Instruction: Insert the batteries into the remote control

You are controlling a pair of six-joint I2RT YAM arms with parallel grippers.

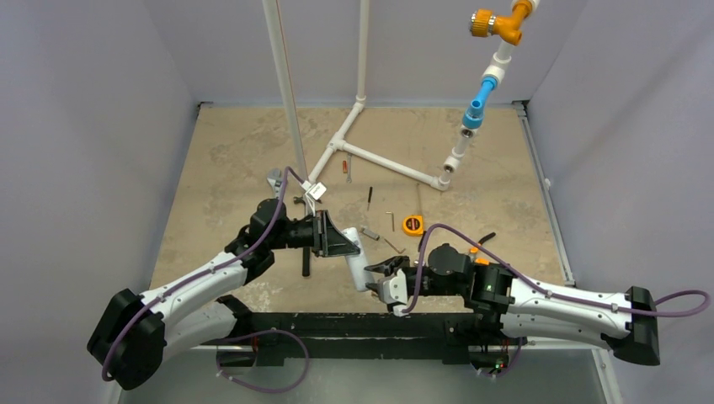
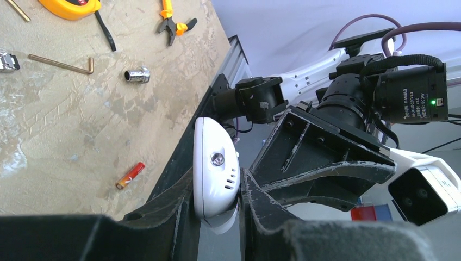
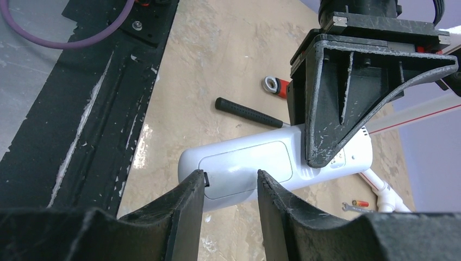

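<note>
The left gripper is clamping the remote control across its width near one end. It is holding the handset lifted off the table, over the near edge beside the black base rail. The remote's plain white back, with the outline of its recessed cover, is facing the right wrist camera. The right gripper is standing partly parted and clenching nothing. Its two fingers are poised over the free end of that back, with the cover showing in the gap between them. Whether the tips are pressing on the plastic cannot be told. From that side the left arm's broad black finger is blocking the remote's far end.

One battery is lying alone on the table near the edge, well apart from both grippers. Farther out, a steel socket, a brass-coloured hex key, orange-handled pliers and the orange tape measure are sitting scattered. A black-handled tool is lying just beyond the remote, with a red-handled wrench past it. A white pipe frame is occupying the back of the table.
</note>
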